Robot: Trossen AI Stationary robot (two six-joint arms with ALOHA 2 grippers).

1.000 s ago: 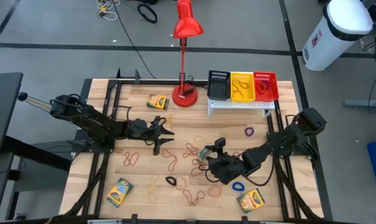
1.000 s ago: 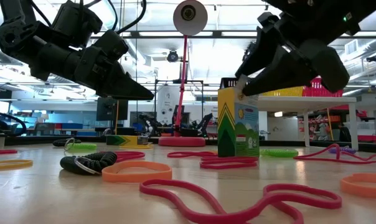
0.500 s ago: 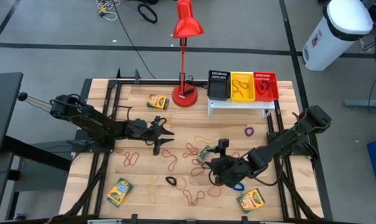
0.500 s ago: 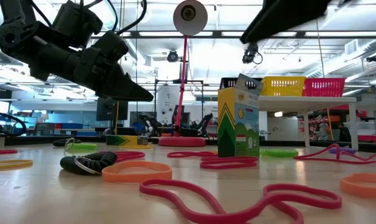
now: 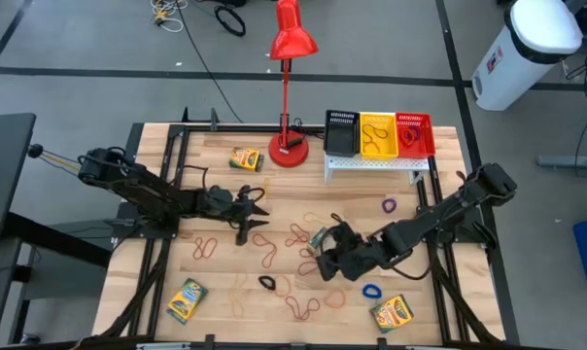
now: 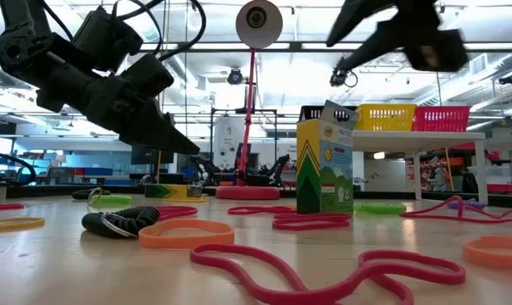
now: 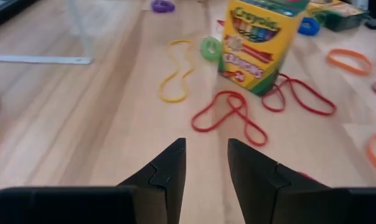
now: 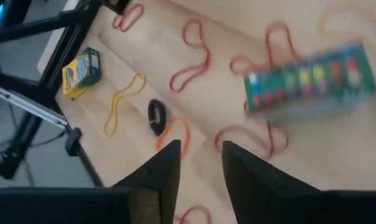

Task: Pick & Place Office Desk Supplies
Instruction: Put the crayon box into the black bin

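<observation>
A yellow-and-green crayon box (image 6: 325, 174) stands upright on its short end at mid-table (image 5: 320, 238), its top flap ajar. My right gripper (image 6: 336, 51) hovers above and just beside it (image 5: 328, 264), open with a narrow gap and nothing between the fingers (image 8: 200, 167). My left gripper (image 5: 258, 212) hangs left of the box, open and empty (image 7: 206, 167), pointing toward it. Rubber bands (image 5: 271, 255) lie flat all over the table. Black (image 5: 340, 133), yellow (image 5: 377, 134) and red (image 5: 414, 133) bins stand on a white shelf at the far right.
A tall red desk lamp (image 5: 290, 97) stands on the far middle of the table. Three more crayon boxes lie flat: far left of the lamp (image 5: 245, 158), near left (image 5: 187, 299), near right (image 5: 393, 313). A black band (image 6: 120, 222) lies close to the low camera.
My right gripper has come off the top of the upright crayon box, risen clear above it and rolled about a quarter turn. The box stays standing where it was. My left gripper has tipped slightly downward in place.
</observation>
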